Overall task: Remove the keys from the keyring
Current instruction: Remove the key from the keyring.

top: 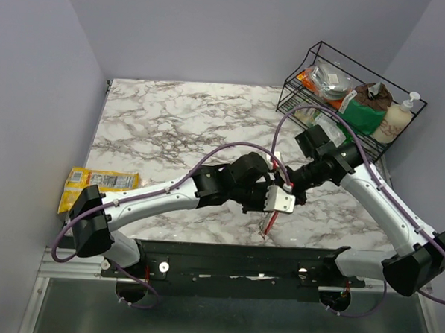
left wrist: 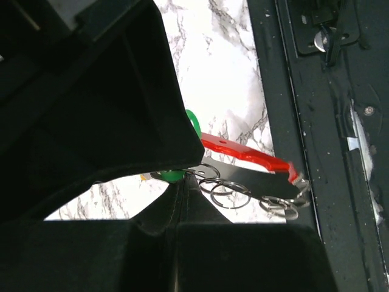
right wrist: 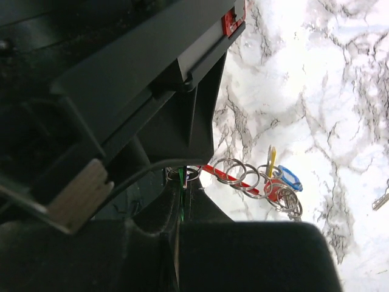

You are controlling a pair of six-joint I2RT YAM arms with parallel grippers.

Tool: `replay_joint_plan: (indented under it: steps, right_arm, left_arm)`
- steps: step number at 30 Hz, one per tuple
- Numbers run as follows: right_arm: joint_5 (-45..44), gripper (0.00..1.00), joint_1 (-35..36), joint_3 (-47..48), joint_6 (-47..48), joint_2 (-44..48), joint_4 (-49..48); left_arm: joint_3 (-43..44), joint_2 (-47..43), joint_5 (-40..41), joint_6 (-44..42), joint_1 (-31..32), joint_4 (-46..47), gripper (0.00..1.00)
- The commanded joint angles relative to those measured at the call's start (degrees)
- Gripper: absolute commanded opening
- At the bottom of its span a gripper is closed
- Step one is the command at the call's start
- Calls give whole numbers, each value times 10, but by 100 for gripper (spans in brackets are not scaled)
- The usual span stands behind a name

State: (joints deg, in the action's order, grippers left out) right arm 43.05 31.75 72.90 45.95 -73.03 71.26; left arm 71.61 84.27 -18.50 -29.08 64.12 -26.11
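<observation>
At table (top: 173, 119) front, left fingers (left wrist: 155, 152) and right fingers (right wrist: 194, 121) clamp keyring (left wrist: 243, 152); only right wrist shows blue key (right wrist: 289, 178).

Closed fingers (right wrist: 197, 131) pinch the red keyring (right wrist: 214, 172), keys (right wrist: 289, 178) bunched at its end.

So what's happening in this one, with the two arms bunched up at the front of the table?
Both arms meet over the marble table. The right gripper is shut on one end of the red keyring; the left gripper appears shut on a green key by it. Blue and yellow keys hang from rings on the keyring, not yet off.
</observation>
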Motion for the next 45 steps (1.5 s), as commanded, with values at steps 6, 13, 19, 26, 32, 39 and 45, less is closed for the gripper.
replay_joint_plan:
  steps: [6,13,19,26,32,39,45]
  right_arm:
    - [49,1,16,-47,11,83,-24]
    - [33,1,16,-83,22,115,-34]
    - [22,1,16,-95,24,140,-36]
    - [5,1,16,-112,24,155,-46]
    - [-29,1,16,-130,22,174,-65]
    - [-31,1,16,-150,19,181,-78]
    - [-24,1,16,-144,14,185,-82]
  left_arm:
    - [61,64,-33,111,-58,12,0]
    - [79,86,-48,151,-74,10,0]
    - [84,96,-57,173,-91,11,0]
    - [77,92,-54,193,-104,29,0]
    - [60,77,-72,220,-119,61,0]
    - [43,59,-104,231,-126,84,0]
    - [34,49,-109,231,-126,91,0]
